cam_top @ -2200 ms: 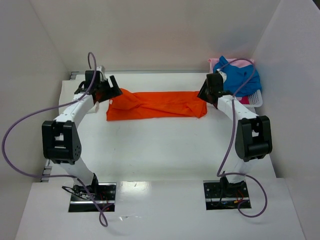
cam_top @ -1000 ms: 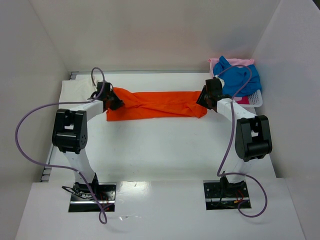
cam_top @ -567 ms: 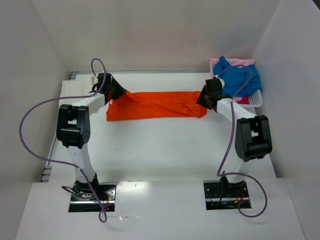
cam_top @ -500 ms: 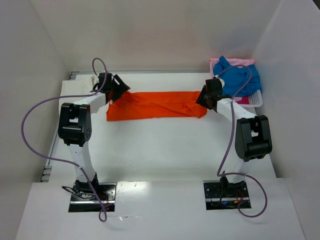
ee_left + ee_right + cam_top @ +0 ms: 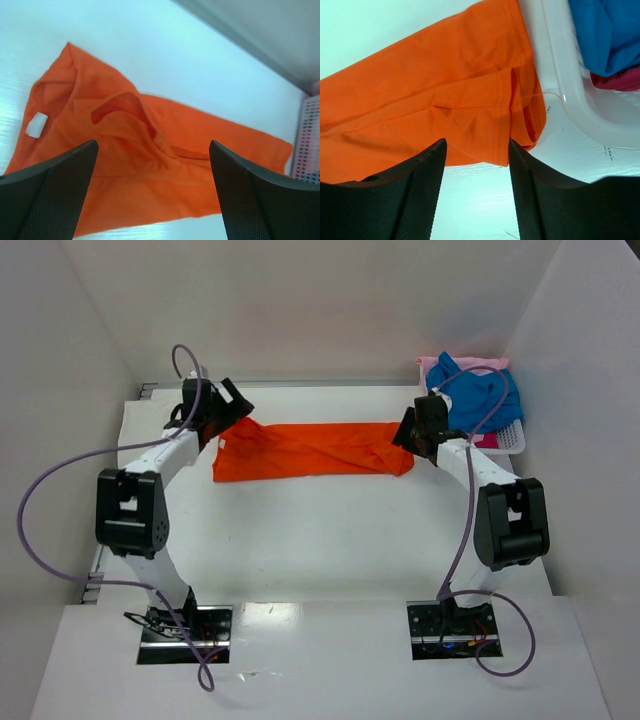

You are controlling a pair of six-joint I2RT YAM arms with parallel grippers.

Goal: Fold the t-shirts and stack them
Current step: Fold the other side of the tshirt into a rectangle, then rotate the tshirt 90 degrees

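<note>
The orange t-shirt [image 5: 315, 449] lies as a long folded band across the back of the table. In the left wrist view the orange shirt [image 5: 150, 150] shows its collar and a white label. My left gripper [image 5: 228, 415] hovers over the shirt's left end, open and empty [image 5: 155, 200]. My right gripper [image 5: 405, 432] is at the shirt's right end, open [image 5: 476, 190], its fingers just short of the hem [image 5: 505, 125], holding nothing. The blue t-shirt [image 5: 482, 395] and the pale pink t-shirt [image 5: 436, 364] lie in the basket. I cannot make out the cream-white t-shirt.
The white plastic basket [image 5: 512, 438] stands at the back right against the wall; its rim [image 5: 560, 75] almost touches the orange shirt's right end. A magenta cloth [image 5: 620, 80] lies under the blue shirt [image 5: 605, 30]. White walls enclose the table on three sides.
My left gripper pulled the shirt's left end back, opened, let it go and rose toward the back left. The shirt's left end now lies flatter. My right gripper barely moved.
</note>
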